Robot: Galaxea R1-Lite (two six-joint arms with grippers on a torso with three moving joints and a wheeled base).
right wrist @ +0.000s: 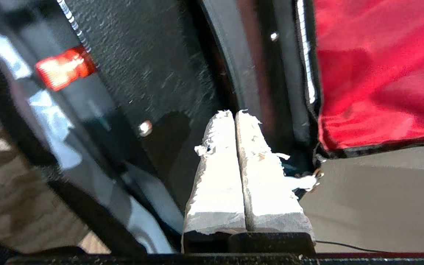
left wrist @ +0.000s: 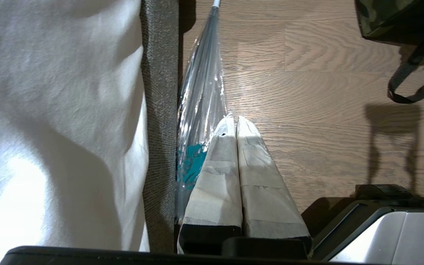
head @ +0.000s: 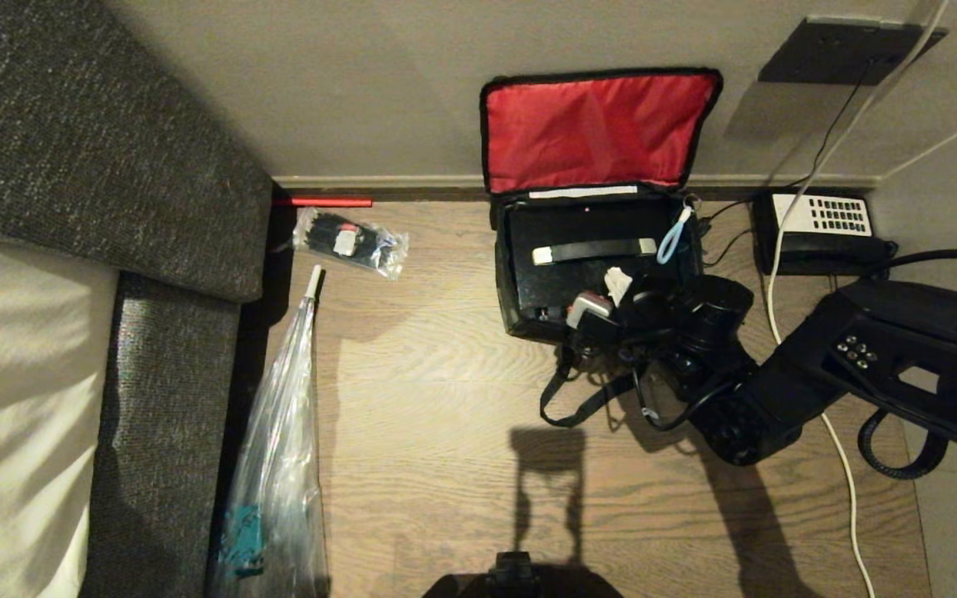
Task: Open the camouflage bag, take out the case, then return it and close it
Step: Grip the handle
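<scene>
Camouflage bag [head: 599,249] sits on the wooden floor against the wall, at about 1 o'clock in the head view; lid thrown back flat to the wall, red lining showing; soft fabric body, so likely to sag or slide if pulled by one edge; black strap handles [head: 566,407] trail loose on the floor toward 6 o'clock and could snag.

Case [head: 591,266] lies flat inside the bag, filling nearly the whole opening; black, hard, faintly glossy top; judged stiff and moderately light but slippery on its face, with little gap at the sides for fingers; a black strap handle with pale ends across its top looks like the best place to take hold; a rim pinch is the fallback.

Light-blue zipper loop [head: 676,235] hangs at the bag's 3 o'clock rim; thin, floppy, the obvious pull for closing.

Right hand [head: 615,286] hovers over the case's 5 o'clock corner, taped fingers [right wrist: 219,162] pressed fully together, gripping nothing.

Left hand [left wrist: 236,121] parked high beside the bed [left wrist: 57,110] at 8 o'clock, fingers together, empty.
</scene>
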